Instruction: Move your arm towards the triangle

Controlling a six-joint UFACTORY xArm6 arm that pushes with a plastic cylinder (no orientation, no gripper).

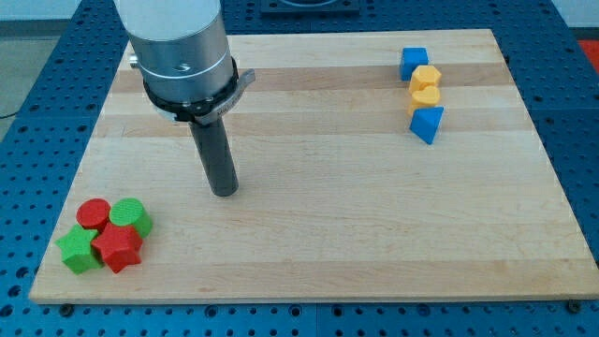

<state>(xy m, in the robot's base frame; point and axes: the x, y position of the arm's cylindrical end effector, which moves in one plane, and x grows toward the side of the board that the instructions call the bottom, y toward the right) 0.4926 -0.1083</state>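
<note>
A blue triangle block [427, 123] lies near the view's upper right, the lowest of a short column. Above it sit two yellow blocks [425, 96], [426, 78] and a blue cube [414, 62]. My tip [224, 192] rests on the wooden board left of centre, far to the left of the triangle. At the view's lower left is a cluster: a red cylinder [93, 214], a green cylinder [131, 214], a green star [79, 250] and a red star [118, 246]. My tip is above and to the right of that cluster.
The wooden board [318, 234] lies on a blue perforated table. The arm's thick silver and black body [183, 56] hangs over the board's upper left.
</note>
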